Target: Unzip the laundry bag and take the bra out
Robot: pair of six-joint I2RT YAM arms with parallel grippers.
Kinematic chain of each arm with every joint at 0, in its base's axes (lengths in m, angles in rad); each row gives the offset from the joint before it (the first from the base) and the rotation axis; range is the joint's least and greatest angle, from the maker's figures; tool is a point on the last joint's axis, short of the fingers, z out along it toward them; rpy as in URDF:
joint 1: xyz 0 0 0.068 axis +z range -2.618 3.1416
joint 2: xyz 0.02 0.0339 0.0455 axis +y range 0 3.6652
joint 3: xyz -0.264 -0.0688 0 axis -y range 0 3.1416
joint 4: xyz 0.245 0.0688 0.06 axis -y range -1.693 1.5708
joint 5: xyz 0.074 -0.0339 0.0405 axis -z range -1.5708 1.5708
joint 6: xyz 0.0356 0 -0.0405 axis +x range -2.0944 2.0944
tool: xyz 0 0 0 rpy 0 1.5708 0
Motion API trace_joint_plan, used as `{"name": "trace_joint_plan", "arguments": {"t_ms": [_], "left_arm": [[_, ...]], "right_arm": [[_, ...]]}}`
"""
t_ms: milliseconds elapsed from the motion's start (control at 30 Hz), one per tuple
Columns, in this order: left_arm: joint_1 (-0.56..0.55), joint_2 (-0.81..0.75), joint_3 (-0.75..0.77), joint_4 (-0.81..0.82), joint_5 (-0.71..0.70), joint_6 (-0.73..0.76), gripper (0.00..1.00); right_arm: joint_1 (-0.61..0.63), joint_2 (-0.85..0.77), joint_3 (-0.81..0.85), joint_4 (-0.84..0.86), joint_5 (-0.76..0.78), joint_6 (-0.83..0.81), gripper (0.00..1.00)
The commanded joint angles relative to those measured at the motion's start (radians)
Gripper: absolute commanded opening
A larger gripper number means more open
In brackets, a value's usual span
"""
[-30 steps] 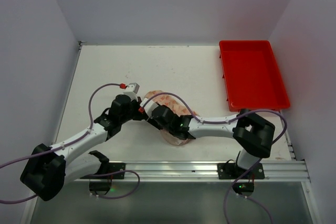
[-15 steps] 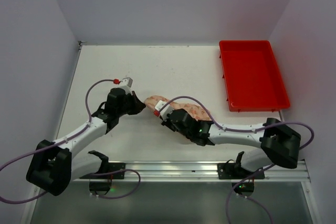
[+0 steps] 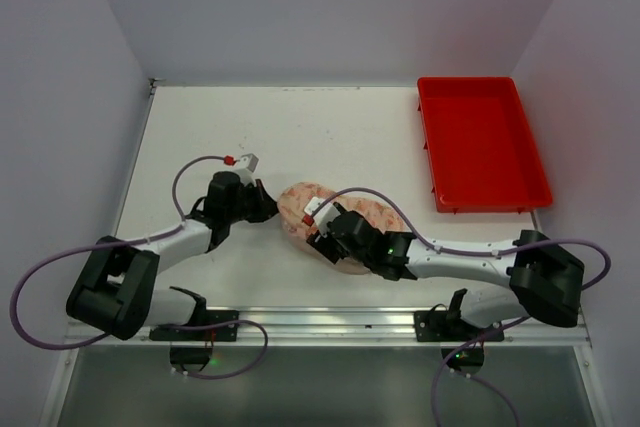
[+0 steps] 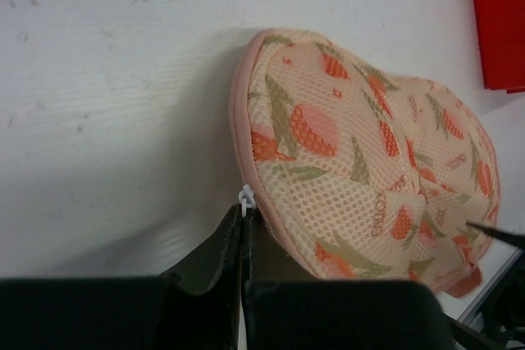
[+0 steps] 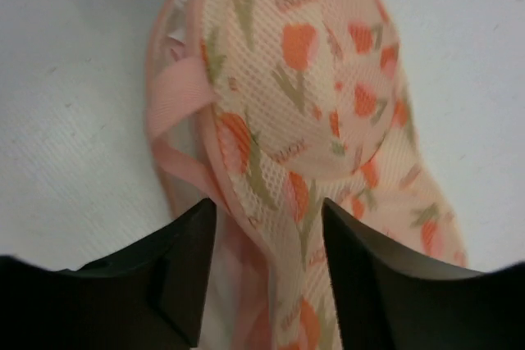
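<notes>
The bag (image 3: 335, 227) lies on the table (image 3: 330, 127) just nearer than its middle, with the tray (image 3: 482, 142) at the far right corner, well apart from it. The left gripper (image 4: 244, 223) meets the bag's left edge, where the zip pull (image 4: 244, 197) sits at its tips. The right gripper (image 5: 267, 243) stands over the bag's near right part, one finger on either side of the rim.

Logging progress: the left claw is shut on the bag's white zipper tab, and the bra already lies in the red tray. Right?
Not quite: the top view shows the red tray empty, with no bra out of the laundry bag. The left claw is indeed shut on its white zipper tab.
</notes>
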Motion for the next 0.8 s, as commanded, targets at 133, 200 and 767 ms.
{"name": "trace_joint_plan", "arguments": {"t_ms": [133,200,767], "left_arm": [[-0.032,-0.151,-0.154,0.114,-0.054,-0.045,0.00],[-0.056,-0.157,-0.158,0.111,-0.062,-0.053,0.00],[-0.149,-0.267,-0.138,0.045,-0.080,-0.105,0.00]], "right_arm": [[0.019,0.054,0.131,-0.072,0.004,0.056,0.96],[0.033,0.070,0.170,-0.058,0.018,0.056,0.99],[0.114,0.384,0.288,0.098,0.234,-0.076,0.95]]}}
